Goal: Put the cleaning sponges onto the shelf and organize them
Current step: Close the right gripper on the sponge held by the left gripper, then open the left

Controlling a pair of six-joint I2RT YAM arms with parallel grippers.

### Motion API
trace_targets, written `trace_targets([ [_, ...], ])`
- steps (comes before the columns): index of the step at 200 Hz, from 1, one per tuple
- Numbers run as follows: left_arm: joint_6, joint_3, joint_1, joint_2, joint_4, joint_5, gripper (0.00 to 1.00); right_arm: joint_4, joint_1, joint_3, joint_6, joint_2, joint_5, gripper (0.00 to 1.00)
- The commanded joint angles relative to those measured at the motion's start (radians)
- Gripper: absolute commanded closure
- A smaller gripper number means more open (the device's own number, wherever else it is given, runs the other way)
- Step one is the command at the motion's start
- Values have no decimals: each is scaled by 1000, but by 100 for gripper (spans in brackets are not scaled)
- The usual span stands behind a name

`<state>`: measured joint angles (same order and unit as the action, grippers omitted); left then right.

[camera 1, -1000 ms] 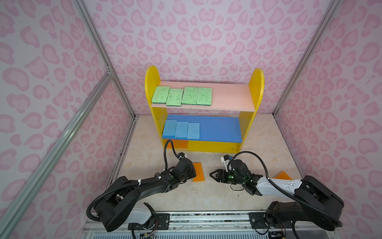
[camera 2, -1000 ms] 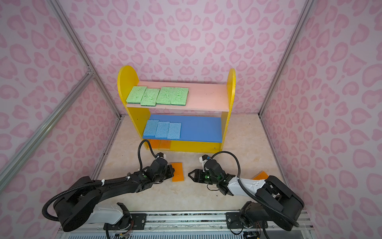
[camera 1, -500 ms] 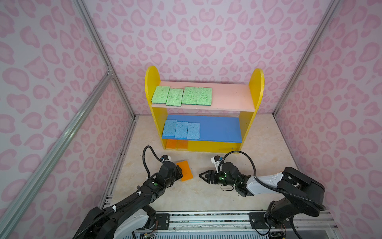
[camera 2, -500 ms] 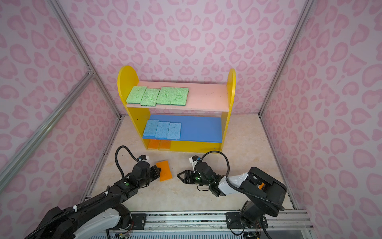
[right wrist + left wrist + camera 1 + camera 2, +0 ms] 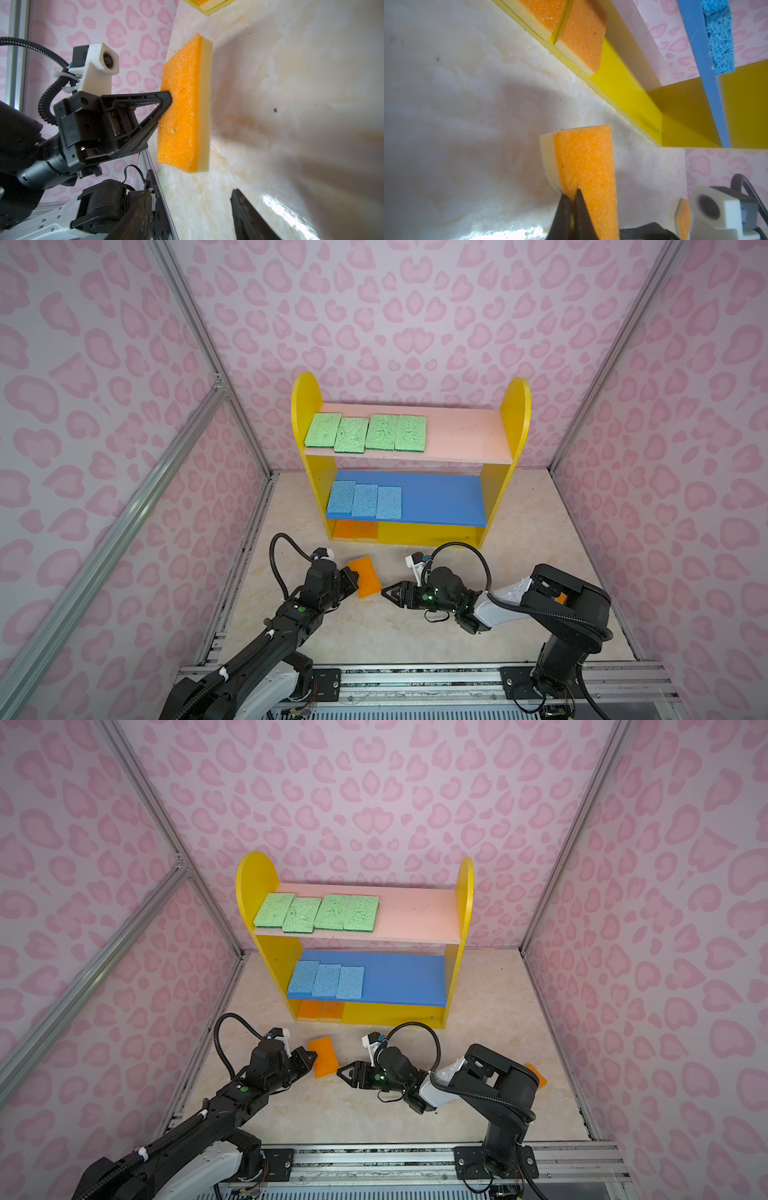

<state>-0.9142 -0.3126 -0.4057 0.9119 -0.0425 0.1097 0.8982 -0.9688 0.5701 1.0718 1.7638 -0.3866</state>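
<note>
- Top views: both show the shelf at the far wall, sorted by colour. Four green sponges lie on the pink board, three blue sponges on the blue board, and two orange sponges on the yellow base. All are packed from the left, so orange likely goes on the base, right of that pair.
- The left gripper pinches the held orange sponge by its left edge, low over the floor, near the shelf's left front. My guess is that the edge grip leaves most of the sponge free for the right gripper to take.
- The right gripper sits just right of that sponge and points at it. The last orange sponge lies near right, partly hidden behind the right arm.
- Left wrist: jaws are clamped across the sponge's thickness. The pair on the base is ahead, with bare yellow beside it.
- Right wrist: jaws are spread with nothing between them, and the sponge is ahead. Can't tell if it touches the floor. Likely placed to take it from the left gripper.
</note>
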Motion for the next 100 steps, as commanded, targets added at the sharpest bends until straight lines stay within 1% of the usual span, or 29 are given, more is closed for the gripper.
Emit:
trace_targets([
  [1, 1, -6, 6, -21, 5, 29, 96, 48, -2, 25, 13, 27, -12, 43],
  [17, -2, -4, 10, -37, 6, 37, 96, 60, -2, 41, 21, 48, -18, 47],
  [41, -3, -5, 11, -56, 9, 47, 97, 63, -1, 65, 20, 64, -22, 57],
  [84, -3, 3, 11, -51, 5, 54, 97, 56, 11, 83, 14, 63, -22, 64],
  [100, -5, 4, 11, -48, 1, 57, 97, 56, 16, 87, 15, 66, -27, 70],
])
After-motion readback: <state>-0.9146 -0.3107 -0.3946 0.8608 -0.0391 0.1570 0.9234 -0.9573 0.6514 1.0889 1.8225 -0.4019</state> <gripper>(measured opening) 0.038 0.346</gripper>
